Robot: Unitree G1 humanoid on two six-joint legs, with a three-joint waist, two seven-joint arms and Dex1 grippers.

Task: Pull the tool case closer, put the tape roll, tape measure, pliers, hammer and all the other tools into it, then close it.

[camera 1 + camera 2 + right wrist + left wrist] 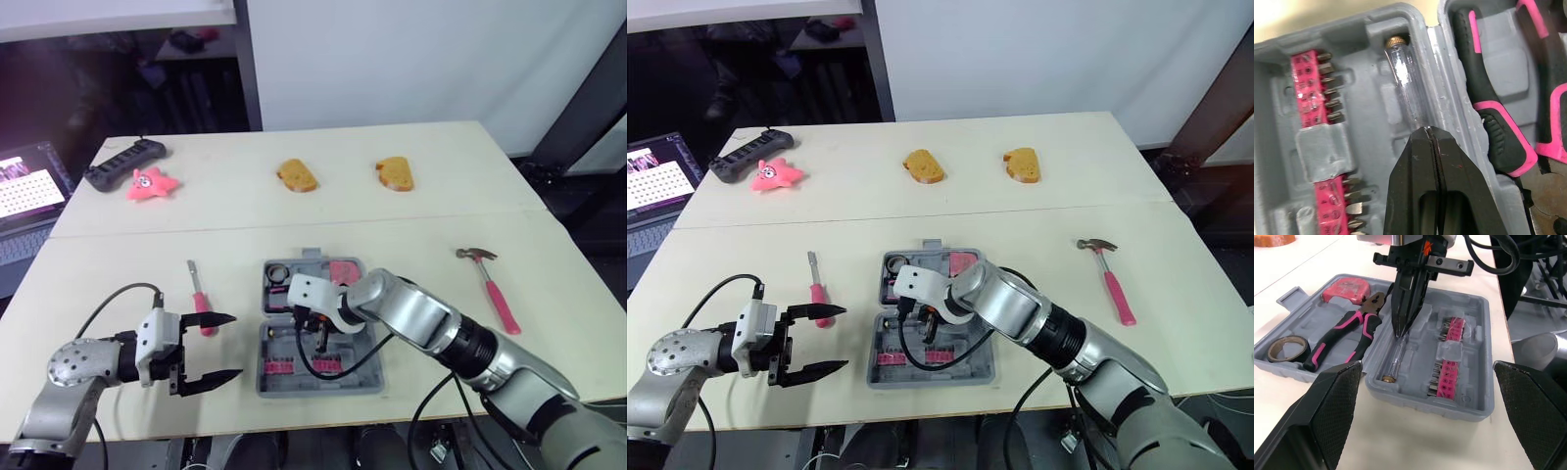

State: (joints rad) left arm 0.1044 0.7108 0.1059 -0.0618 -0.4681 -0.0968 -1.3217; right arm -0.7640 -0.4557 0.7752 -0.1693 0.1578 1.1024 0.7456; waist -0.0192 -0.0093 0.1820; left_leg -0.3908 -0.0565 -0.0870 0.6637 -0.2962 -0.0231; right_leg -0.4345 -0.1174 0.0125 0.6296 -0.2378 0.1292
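The grey tool case (266,382) lies open near the table's front edge. One half holds a tape roll (1287,347), a pink tape measure (1347,290) and pink-handled pliers (1339,338). The other half holds pink bit strips (1447,367) and a clear-handled screwdriver (1403,83). My right gripper (1429,131) points down into the case, shut, its tip at the end of that screwdriver, which rests in its slot. My left gripper (235,346) hovers open just left of the case. A pink-handled screwdriver (201,299) lies beside it. The hammer (490,284) lies on the table to the right.
Two pieces of bread (297,175) (395,173) sit at the back of the table. A pink star toy (150,183) and a black device (125,162) lie at the back left. A laptop (24,191) stands beyond the table's left edge.
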